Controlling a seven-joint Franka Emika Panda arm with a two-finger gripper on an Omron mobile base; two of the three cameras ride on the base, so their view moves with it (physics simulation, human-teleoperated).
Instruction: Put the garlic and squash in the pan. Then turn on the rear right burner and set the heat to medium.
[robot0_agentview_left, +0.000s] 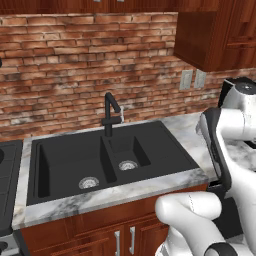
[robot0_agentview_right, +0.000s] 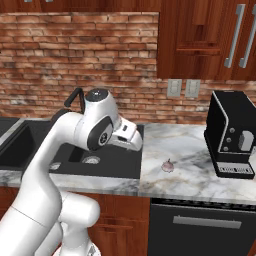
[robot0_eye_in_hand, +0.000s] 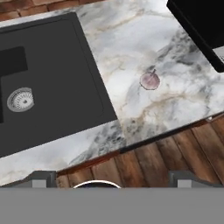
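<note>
Pincer open and empty, high above the marble counter; the garlic pickup is the step in hand. Next: descend onto the tiny whitish-pink garlic bulb beside the black sink.

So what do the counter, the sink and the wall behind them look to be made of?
Counter: polished marble by its look, white-grey with darker veins. Sink: matte black, no glare, maybe composite or coated metal; shiny metal drains. Wall: rough red-brown brick with pale mortar lines.

Veined marble counter – matt black sink
</note>
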